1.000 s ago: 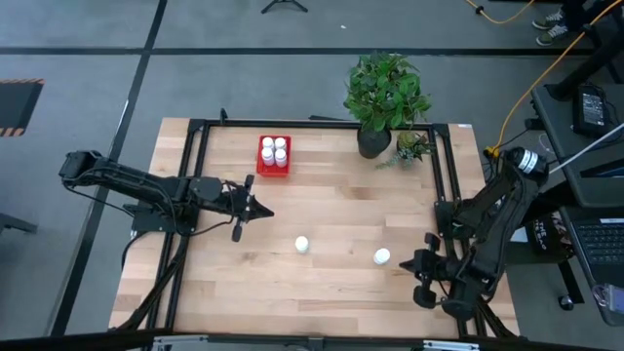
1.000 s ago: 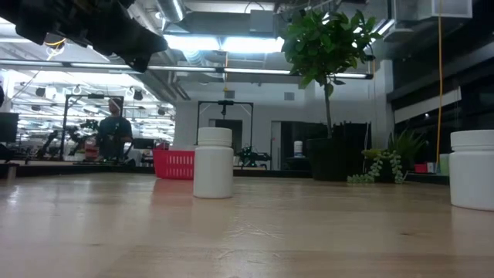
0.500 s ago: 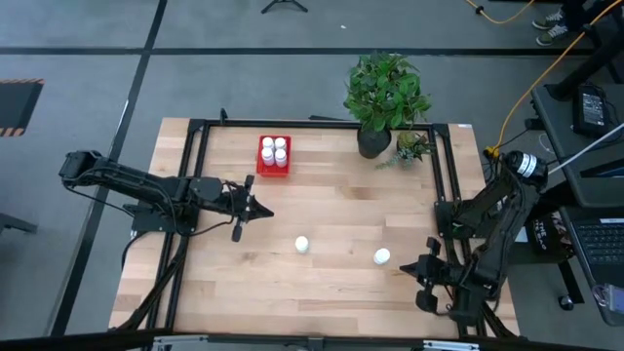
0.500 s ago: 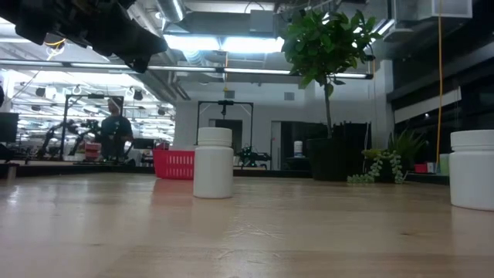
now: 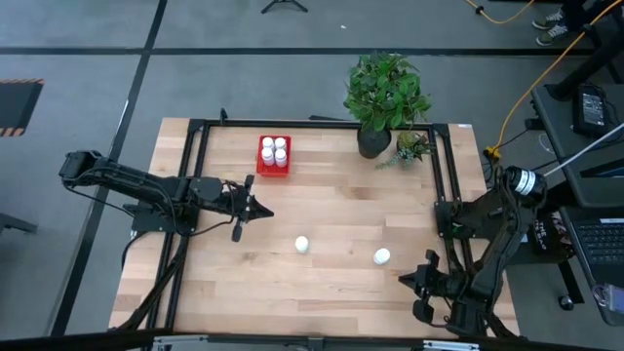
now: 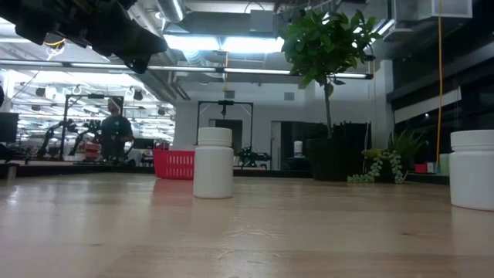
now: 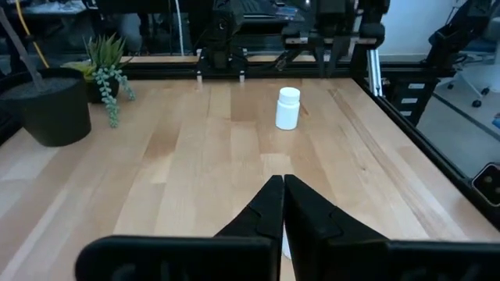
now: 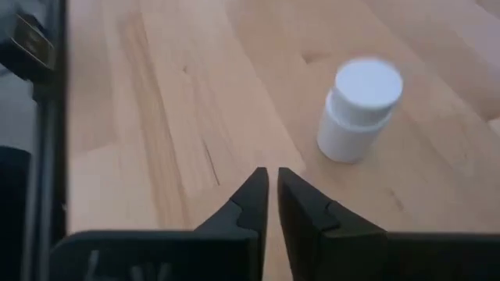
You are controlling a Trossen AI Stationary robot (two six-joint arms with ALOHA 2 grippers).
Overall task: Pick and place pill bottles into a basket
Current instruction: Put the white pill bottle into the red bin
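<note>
1. High view shows my left tool [image 5: 265, 212] hanging over the left half of the desk [image 5: 331, 292], fingers pressed together and holding nothing; the left wrist view confirms the tips meet.
2. My right tool [image 5: 405, 278] sits near the desk's front right corner, close to one loose pill bottle [image 5: 381, 256]. In the right wrist view its fingers [image 8: 254, 195] stand a narrow slit apart with bare wood between them, and that bottle [image 8: 355, 109] stands upright just beyond the tips, untouched.
3. A second loose bottle [image 5: 302, 244] stands upright near the desk's middle, well apart from both tools.
4. The red basket [image 5: 263, 171] rests toward the far edge, left of the potted plant [image 5: 385, 93]. Four white caps [image 5: 274, 149] show inside it; the bottles' bodies are partly visible from above.
5. Low view cuts the right-hand bottle [image 6: 472, 170] off at the frame's edge, and the basket [image 6: 174, 164] shows just left of the nearer bottle [image 6: 214, 162].
6. A person [image 6: 116, 135] stands far back in the room, too distant to make out.
</note>
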